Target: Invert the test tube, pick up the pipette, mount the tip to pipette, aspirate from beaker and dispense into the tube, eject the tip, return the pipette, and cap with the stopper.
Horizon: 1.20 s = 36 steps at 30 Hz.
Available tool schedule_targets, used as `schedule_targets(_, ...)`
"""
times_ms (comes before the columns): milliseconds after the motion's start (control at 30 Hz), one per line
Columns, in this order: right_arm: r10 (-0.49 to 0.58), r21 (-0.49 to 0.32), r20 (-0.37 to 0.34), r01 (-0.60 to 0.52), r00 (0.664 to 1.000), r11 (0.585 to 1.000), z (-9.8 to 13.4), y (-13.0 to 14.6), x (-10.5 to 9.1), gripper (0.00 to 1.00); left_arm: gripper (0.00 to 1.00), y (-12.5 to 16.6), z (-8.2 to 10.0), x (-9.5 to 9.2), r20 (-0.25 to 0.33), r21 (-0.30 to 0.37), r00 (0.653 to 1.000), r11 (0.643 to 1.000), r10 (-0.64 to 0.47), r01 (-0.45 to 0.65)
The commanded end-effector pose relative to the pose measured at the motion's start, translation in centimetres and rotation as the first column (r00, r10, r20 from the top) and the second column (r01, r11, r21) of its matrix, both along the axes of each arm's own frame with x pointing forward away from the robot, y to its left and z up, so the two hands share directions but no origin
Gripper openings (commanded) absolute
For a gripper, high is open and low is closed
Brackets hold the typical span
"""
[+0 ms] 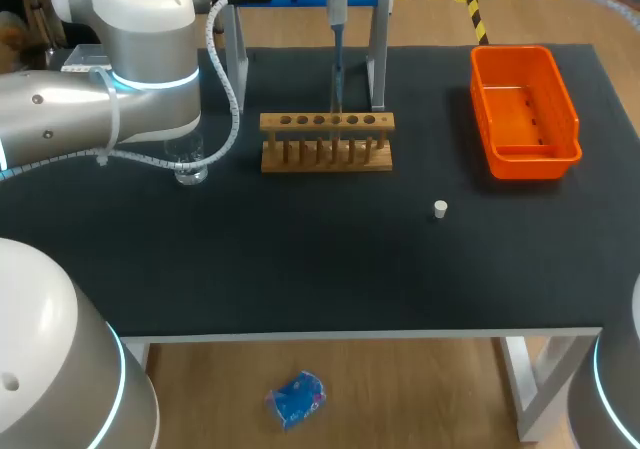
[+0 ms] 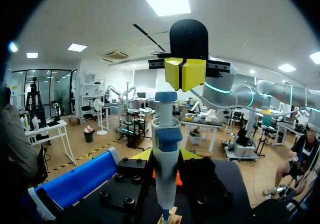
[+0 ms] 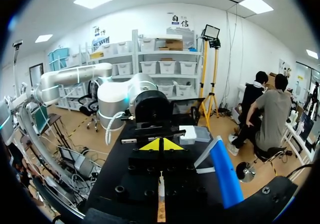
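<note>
The pipette [image 2: 166, 134] is held upright in your left end effector at the back of the bench [image 1: 300, 259]. Its lower end comes down into the tube in the wooden rack [image 1: 327, 123]. In your left wrist view it stands close and centred, right at the left end effector [image 2: 166, 155]. That end effector is pinching the pipette.

Your right end effector [image 2: 185, 74] has its yellow tips pressed together. It sits higher than the pipette's top and on its far side, facing your left wrist camera.

The rack stands mid-bench, just in front of the stand, with a row of holes along its top board.

The beaker [image 1: 190, 164] is clear glass. It stands left of the rack, apart from it, partly covered by your left arm [image 1: 110, 109].

The stopper [image 1: 440, 208] is small and white. It lies alone on the bare bench, to the right of the rack and nearer to you.

The orange bin [image 1: 530, 164] sits at the right rear, well apart from the stopper and the rack.
</note>
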State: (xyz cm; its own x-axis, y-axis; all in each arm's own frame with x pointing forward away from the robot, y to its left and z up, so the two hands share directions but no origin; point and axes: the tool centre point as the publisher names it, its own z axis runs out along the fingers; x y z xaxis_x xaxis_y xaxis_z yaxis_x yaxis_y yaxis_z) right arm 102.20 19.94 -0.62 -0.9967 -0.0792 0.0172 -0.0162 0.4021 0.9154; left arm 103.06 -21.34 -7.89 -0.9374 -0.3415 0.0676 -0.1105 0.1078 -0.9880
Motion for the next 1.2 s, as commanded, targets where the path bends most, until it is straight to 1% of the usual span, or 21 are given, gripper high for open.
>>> schedule_targets(33, 0.005, -0.005, 0.001, -0.005, 1.0, 1.0, 0.0, 0.3, 0.7, 0.0, 0.0, 0.0, 0.0, 0.0, 0.001, -0.001, 1.0, 1.0, 0.0, 0.0)
schedule_targets(133, 0.002, -0.006, 0.003, -0.002, 1.0, 1.0, 0.0, 0.4, 1.1, 0.0, 0.0, 0.0, 0.0, 0.0, 0.001, -0.001, 1.0, 1.0, 0.0, 0.0)
schedule_targets(300, 0.003, -0.009, -0.001, -0.003, 1.0, 1.0, -0.4, 0.4, 1.1, 0.0, 0.0, 0.0, 0.0, 0.0, 0.001, -0.001, 1.0, 1.0, 0.0, 0.0)
schedule_targets(1200, 0.003, -0.01, -0.054, -0.004, 0.999, 1.0, -2.4, -0.2, -0.4, 0.0, 0.0, 0.0, 0.0, 0.0, 0.001, -0.001, 1.0, 1.0, 0.0, 0.0)
